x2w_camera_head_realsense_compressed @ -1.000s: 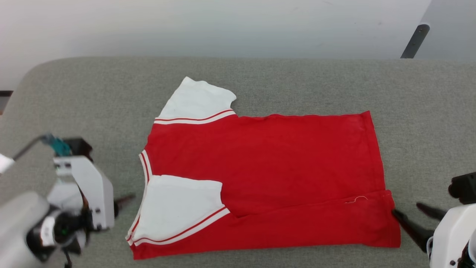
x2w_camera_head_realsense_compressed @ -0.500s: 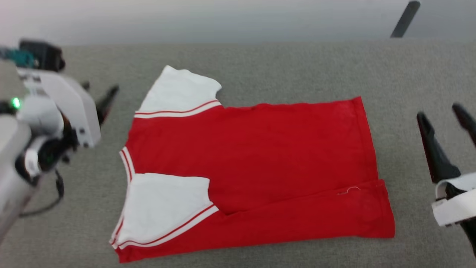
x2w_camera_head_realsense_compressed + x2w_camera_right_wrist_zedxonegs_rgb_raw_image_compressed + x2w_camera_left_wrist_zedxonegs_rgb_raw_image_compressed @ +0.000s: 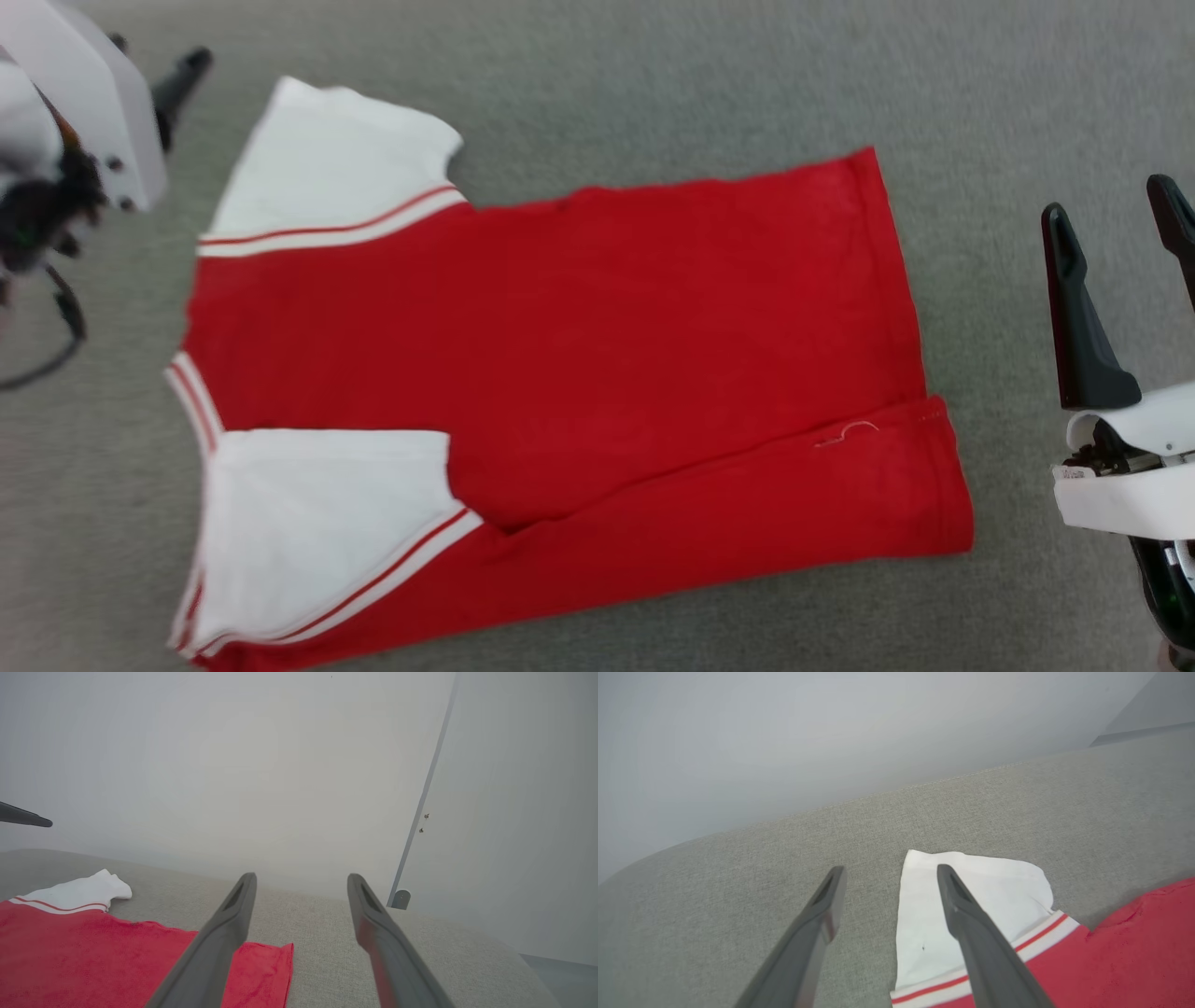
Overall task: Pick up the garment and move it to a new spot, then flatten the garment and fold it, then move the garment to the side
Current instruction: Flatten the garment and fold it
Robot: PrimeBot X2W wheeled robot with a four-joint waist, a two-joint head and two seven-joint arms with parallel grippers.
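Garment: the red jersey (image 3: pixel 560 373) lies flat mid-worktop, plain side up, collar toward the left edge and hem toward the right.
Near side: a white near sleeve (image 3: pixel 327 523) with striped trim is folded in over the red body. The near long edge is turned up in a strip, with a pale loose thread (image 3: pixel 850 431) by the hem.
Worktop: the worktop (image 3: pixel 653 84) is grey woven cloth.
Right tool: the right tool (image 3: pixel 1108 198) is near the right edge beside the hem, clear of it. Its tapered dark fingers are spread wide and it is empty.
Far side: the far sleeve (image 3: pixel 327 159) lies spread out flat.
Left tool: the left tool (image 3: pixel 891 870) is at the far sleeve, splayed wide and holding nothing.
Change: a second ago the left tool was beside the near sleeve and the right fingertip met the near hem corner. The head camera has shifted, but the fold is unchanged.
Wrist views: these add a pale wall (image 3: pixel 280 765) beyond the far edge.
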